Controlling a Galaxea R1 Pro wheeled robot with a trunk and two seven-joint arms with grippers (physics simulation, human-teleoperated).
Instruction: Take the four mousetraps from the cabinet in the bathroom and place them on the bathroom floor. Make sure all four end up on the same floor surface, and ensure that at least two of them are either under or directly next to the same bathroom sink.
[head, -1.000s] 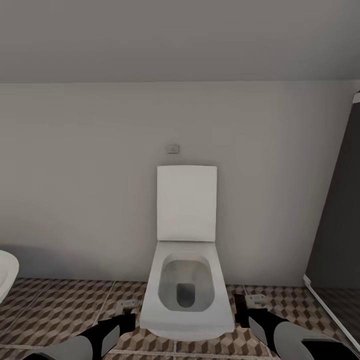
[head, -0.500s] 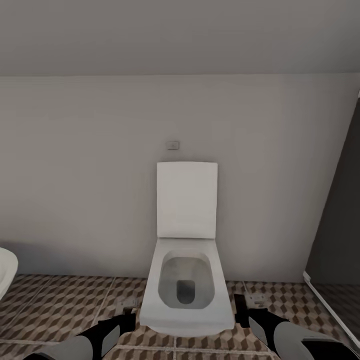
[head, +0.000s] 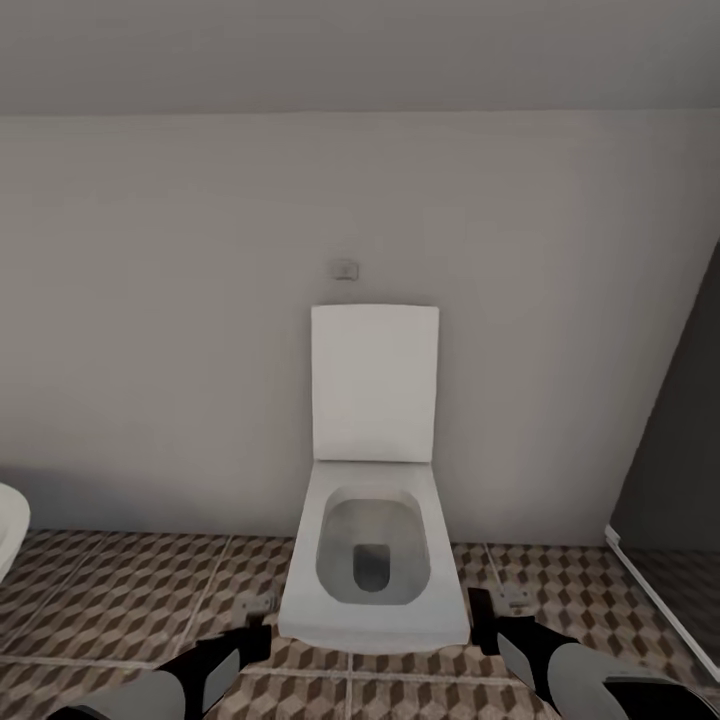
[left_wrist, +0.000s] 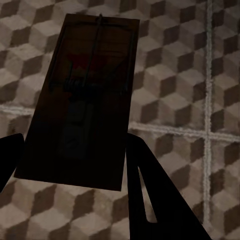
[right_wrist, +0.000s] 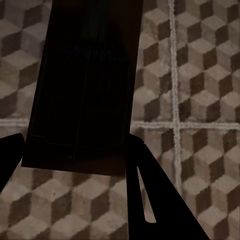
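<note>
Above bathroom floor (left_wrist: 210, 75), mousetrap (left_wrist: 82, 100) between left claw (left_wrist: 75, 165) fingers

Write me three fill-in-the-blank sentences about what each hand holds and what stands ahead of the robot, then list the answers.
1. The left hand is shut on a ____.
2. The right hand holds a second mousetrap above the ____-patterned bathroom floor.
3. The white fixture straight ahead, its lid raised against the wall, is a ____.

Missing words: mousetrap; cube; toilet
</note>
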